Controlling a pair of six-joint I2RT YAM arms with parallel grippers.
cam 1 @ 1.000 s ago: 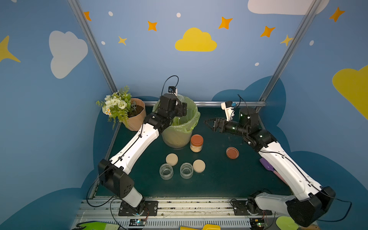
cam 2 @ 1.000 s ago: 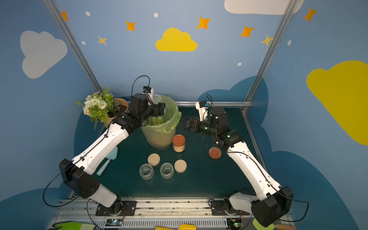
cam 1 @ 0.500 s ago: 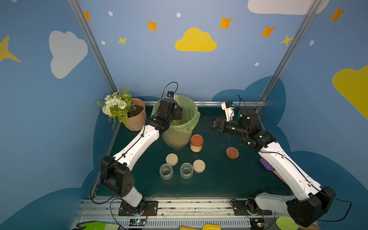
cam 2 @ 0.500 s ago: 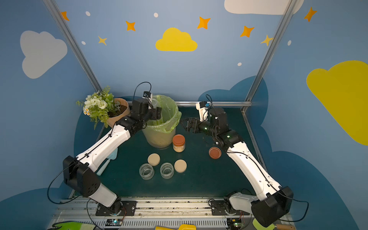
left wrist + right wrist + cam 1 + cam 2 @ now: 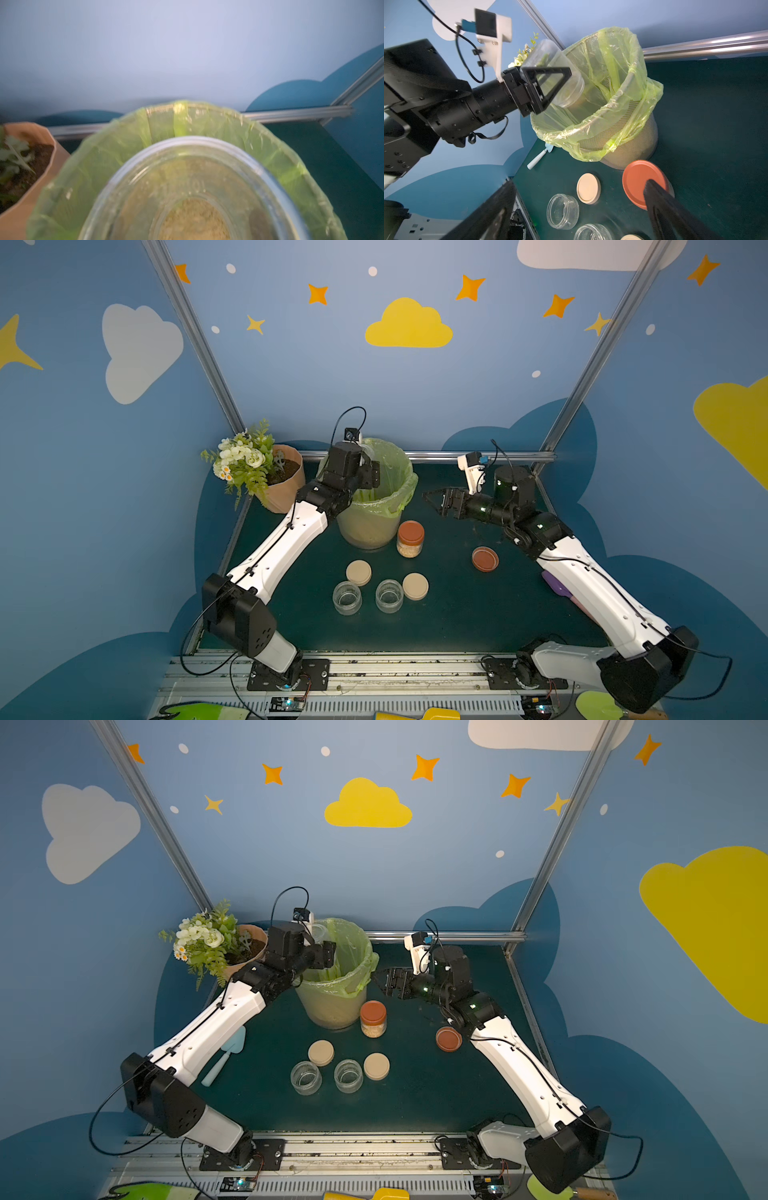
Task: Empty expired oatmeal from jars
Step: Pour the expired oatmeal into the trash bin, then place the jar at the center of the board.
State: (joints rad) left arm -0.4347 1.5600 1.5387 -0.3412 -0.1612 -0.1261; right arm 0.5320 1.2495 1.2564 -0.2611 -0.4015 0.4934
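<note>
At the left of the frame, in both top views, the flower pot (image 5: 284, 485) stands in the back corner, well out of the way of the work. Just to its right, the left claw (image 5: 562, 74) is clamped on a clear jar (image 5: 548, 54). It holds the jar tipped, mouth downward, over the open bin (image 5: 401, 477) with the green bag, surely so that whatever falls lands in the bag and not on the worktop (image 5: 457, 614). In the right wrist view the glass looks almost clean, so I judge this jar is nearly poured out. In the lower middle, two empty jars (image 5: 347, 597) stand upright with two beige lids (image 5: 358, 572) lying just beside them, set apart as finished, I think. Near the bin wall stands the closed jar (image 5: 410, 537), its rust-orange lid on and pale oatmeal (image 5: 409, 551) showing through the glass; it seems to be the one left to do. Further right, the right claw (image 5: 434, 499) hangs above the worktop with its jaws wide apart and nothing between them, pointing toward the bin. Below it lies a loose rust-orange lid (image 5: 485, 559), probably from the jar now being emptied.
</note>
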